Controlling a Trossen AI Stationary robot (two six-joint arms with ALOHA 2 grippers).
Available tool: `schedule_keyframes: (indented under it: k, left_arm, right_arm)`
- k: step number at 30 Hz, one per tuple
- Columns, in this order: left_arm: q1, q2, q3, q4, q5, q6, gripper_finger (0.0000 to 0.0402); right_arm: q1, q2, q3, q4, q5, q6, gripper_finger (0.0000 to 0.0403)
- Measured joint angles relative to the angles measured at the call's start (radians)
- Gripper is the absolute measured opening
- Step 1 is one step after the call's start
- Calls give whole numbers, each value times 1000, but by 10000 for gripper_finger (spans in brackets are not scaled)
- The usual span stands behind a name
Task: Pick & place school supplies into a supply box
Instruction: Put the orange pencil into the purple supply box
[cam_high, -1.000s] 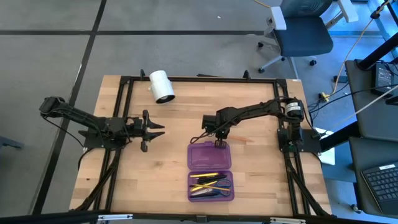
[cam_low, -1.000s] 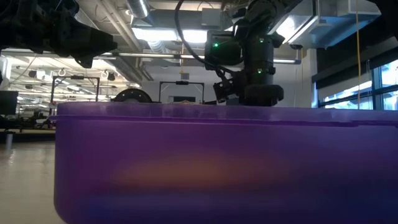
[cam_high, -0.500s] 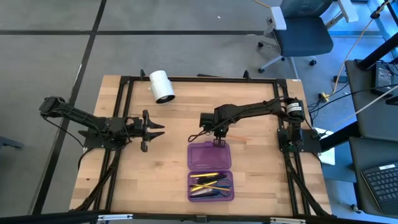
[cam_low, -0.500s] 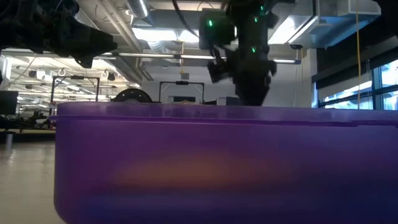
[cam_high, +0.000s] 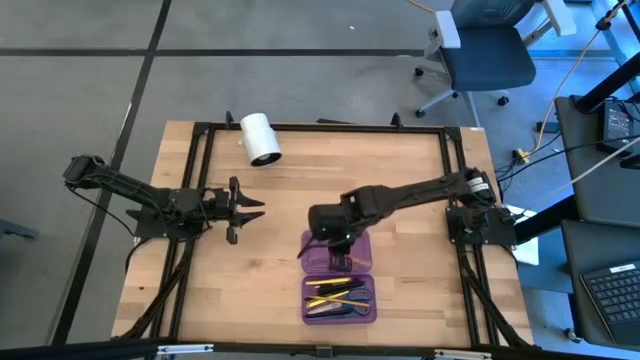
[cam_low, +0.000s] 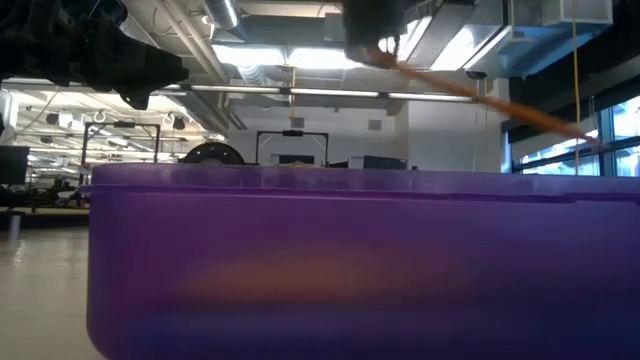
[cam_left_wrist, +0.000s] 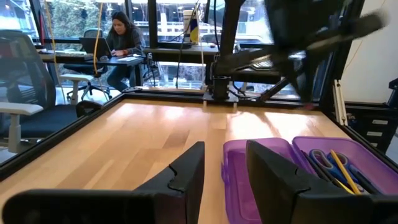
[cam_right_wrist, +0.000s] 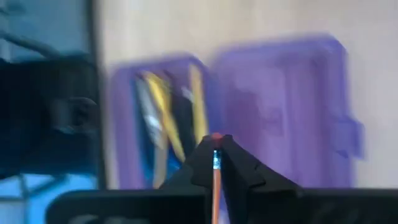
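Note:
The purple supply box (cam_high: 338, 275) lies open on the table, its far half (cam_high: 337, 252) holding nothing and its near half (cam_high: 338, 298) holding yellow, black and orange pens and blue-handled scissors (cam_left_wrist: 336, 165). In the low view its wall (cam_low: 340, 260) fills the lower half of the picture. My right gripper (cam_high: 338, 240) hovers over the far half, shut on an orange pencil (cam_low: 480, 100). My left gripper (cam_high: 255, 208) waits open above the table to the box's left, level, pointing at the box (cam_left_wrist: 267, 155). My right gripper (cam_right_wrist: 216, 146) pinches the orange pencil (cam_right_wrist: 216, 180) between its two fingers. The pencil lies across the fingers, and its eraser end (cam_right_wrist: 216, 137) pokes out just past the tips. The pencil is lifted clear above the box, and its long end (cam_low: 570, 132) slants downward.
A white cylinder roll (cam_high: 260, 138) lies near the table's far edge, left of centre. A black frame (cam_high: 320, 128) runs around the table. Bare wood lies between the two grippers. A person (cam_left_wrist: 121, 43) sits at a desk beyond the table.
My right gripper stood pointing down at the far edge of the box. It has risen and swung toward the table's near-left, over the box's far half. The orange pencil has come up with it and now hangs clear above the box.

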Motion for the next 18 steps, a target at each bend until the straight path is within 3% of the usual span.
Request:
schedule_keyframes:
  k: [11, 18]
  left_arm:
    - [0, 0, 0, -9, 6, 0, 112]
    - [0, 0, 0, -12, 7, -1, 112]
  right_arm:
    - [80, 15, -31, 268, -37, 195, 17]
    - [95, 73, -91, 355, -68, 186, 17]
